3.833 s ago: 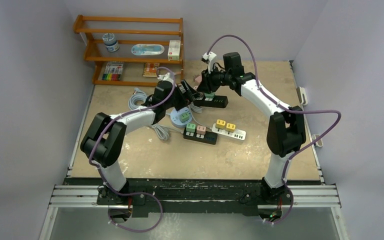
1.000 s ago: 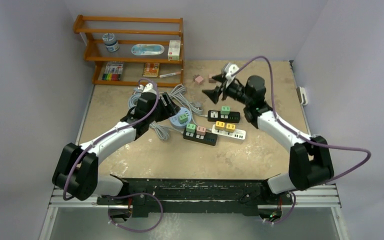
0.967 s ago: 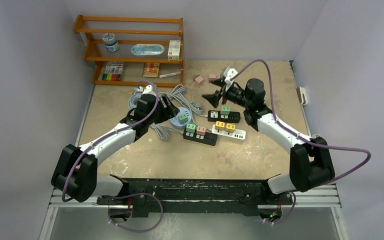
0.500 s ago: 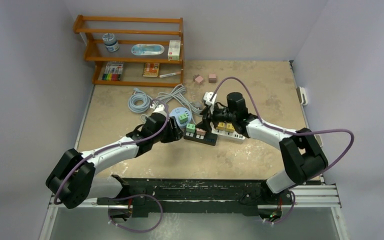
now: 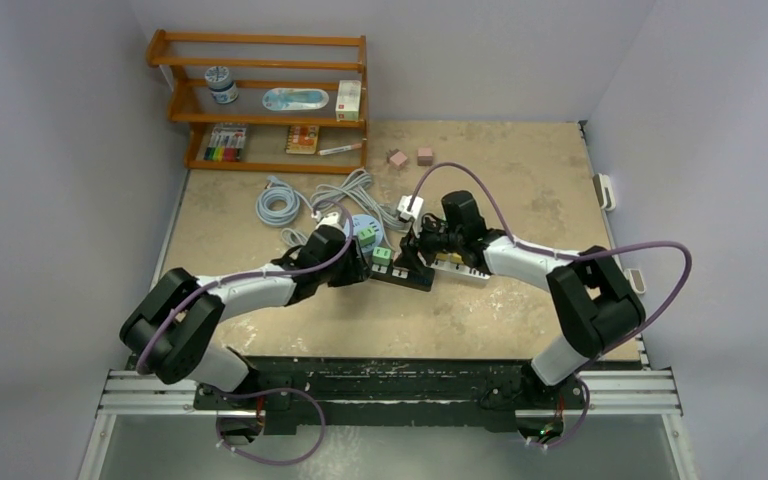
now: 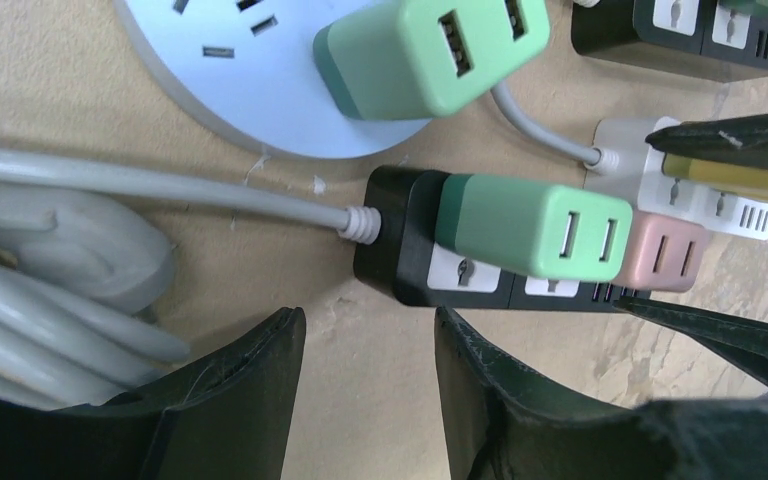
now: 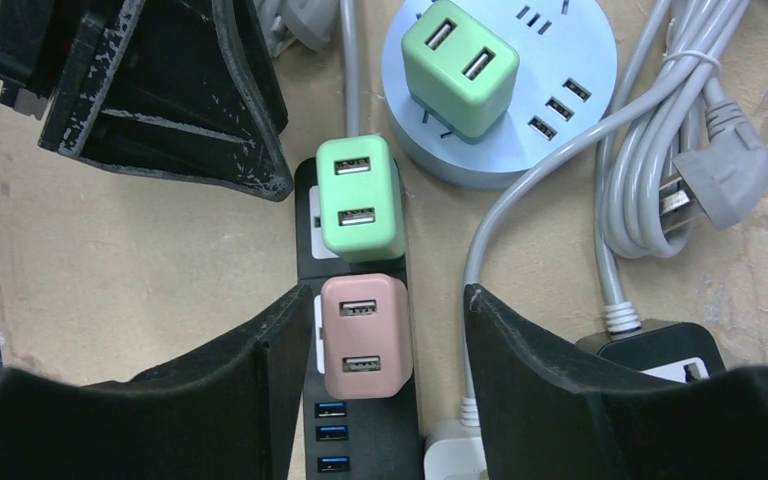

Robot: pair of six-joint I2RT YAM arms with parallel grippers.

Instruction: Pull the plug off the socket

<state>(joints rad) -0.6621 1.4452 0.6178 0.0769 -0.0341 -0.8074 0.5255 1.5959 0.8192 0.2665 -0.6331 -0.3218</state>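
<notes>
Right claw [image 7: 385, 355]: jaws wide apart, gripping nothing; you have the pink plug [image 7: 365, 335] directly between its fingers [image 7: 250, 380], closer to the left one, and contact cannot be told; the plug sits seated in the black power strip [image 7: 380, 440], which runs lengthwise through the claw's gap; green plug [image 7: 360, 197]: same strip, just ahead of the fingertips, beside the pink one; round blue socket [image 7: 560, 60]: further ahead and to the claw's right, carrying a second green plug [image 7: 458, 65]; grey cables [image 7: 660, 150]: bundled well to the right of the claw; second black strip [image 7: 650, 345]: partly under the right finger. Left claw [image 6: 365, 400]: jaws apart by a moderate gap, empty; you find the cable end of the black power strip just ahead of its tips and slightly right, not between them; white strip [image 6: 625, 150]: beyond that, further right, with a yellow plug [image 6: 730, 175] partly hidden by the other claw's finger; both claws face each other across the strip, near but apart.
</notes>
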